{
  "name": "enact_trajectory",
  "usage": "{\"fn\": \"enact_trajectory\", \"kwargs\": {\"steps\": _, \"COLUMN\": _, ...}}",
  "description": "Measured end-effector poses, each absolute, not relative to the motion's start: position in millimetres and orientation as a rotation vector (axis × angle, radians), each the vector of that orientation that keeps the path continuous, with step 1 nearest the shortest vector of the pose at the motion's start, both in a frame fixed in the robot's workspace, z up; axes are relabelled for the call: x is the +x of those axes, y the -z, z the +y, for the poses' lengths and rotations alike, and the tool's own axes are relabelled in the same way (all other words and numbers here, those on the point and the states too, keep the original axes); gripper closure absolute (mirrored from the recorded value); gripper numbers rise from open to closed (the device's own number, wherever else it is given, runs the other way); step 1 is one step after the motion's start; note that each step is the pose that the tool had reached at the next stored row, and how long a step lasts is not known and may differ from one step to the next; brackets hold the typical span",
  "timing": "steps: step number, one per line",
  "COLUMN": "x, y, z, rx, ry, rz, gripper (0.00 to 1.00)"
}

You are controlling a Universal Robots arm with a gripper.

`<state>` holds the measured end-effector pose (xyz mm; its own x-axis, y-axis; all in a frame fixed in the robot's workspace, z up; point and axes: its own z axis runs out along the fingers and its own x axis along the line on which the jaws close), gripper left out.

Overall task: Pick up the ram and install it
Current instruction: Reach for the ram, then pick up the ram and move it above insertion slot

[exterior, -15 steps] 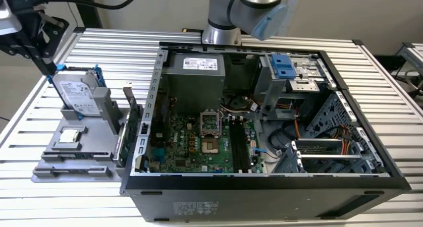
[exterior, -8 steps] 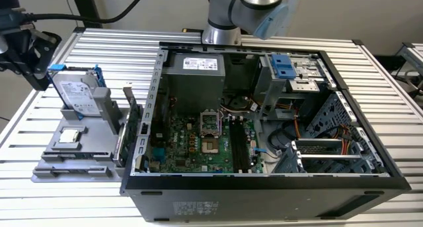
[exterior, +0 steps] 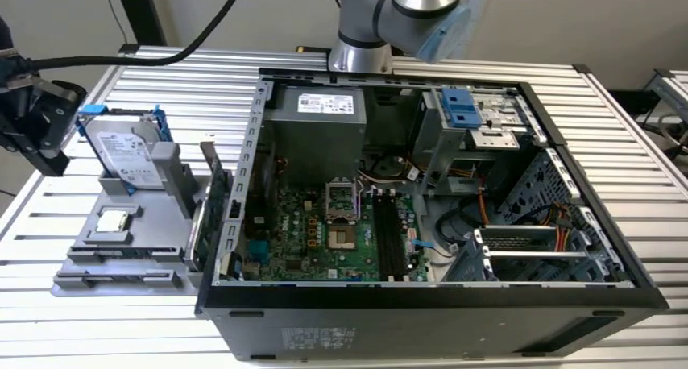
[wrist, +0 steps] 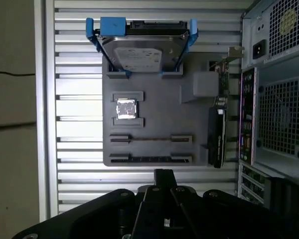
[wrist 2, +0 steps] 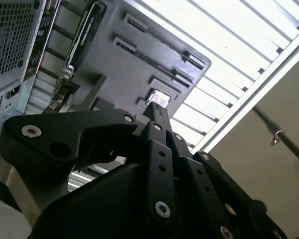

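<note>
The ram (wrist: 150,140) appears as a thin dark strip standing on edge between two grey clips of the grey holder tray (wrist: 154,107), below the small silver chip (wrist: 125,108). My black gripper (wrist: 163,175) hangs above the table beside the tray's edge, apart from the ram. Its fingers (wrist 2: 156,115) are shut together with nothing between them. In the exterior view the gripper (exterior: 45,147) is at the far left, beside the hard drive (exterior: 121,147). The black motherboard slots (exterior: 389,242) lie inside the open computer case (exterior: 430,292).
The tray (exterior: 129,260) also holds a hard drive in a blue bracket (wrist: 142,50) and an upright expansion card (wrist: 217,132) next to the case wall (wrist: 276,99). A thick black cable (exterior: 161,53) runs above the slatted table (exterior: 108,329). The arm's base (exterior: 360,55) stands behind the case.
</note>
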<state>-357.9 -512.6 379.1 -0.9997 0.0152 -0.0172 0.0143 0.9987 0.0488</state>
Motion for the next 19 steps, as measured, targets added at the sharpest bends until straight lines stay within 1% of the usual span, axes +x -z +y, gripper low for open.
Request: {"fn": "enact_trajectory", "kwargs": {"steps": 19, "x": -358.9, "y": -378.9, "z": -512.1, "rx": 0.023, "ry": -0.076, "rz": 3.128, "gripper": 1.00}}
